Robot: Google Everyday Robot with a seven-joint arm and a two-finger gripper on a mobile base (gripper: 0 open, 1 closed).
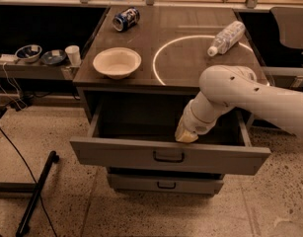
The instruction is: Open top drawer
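The top drawer [116, 154] is the widest grey drawer, pulled well out from under the dark table top, with a small black pull handle [168, 157] at the centre of its front. Its inside looks dark and empty. My white arm reaches in from the right and bends down into the drawer. The gripper [186, 137] sits at the arm's tan end, just behind the drawer front and right of the handle. Its fingers are hidden.
A narrower grey drawer [166, 183] sits shut below. On the table top [190, 28] are a white bowl [117, 62], a lying blue can [126, 19] and a lying plastic bottle [225, 37]. A side shelf at left holds bowls and a cup [72, 55]. A black pole [35, 194] lies on the floor.
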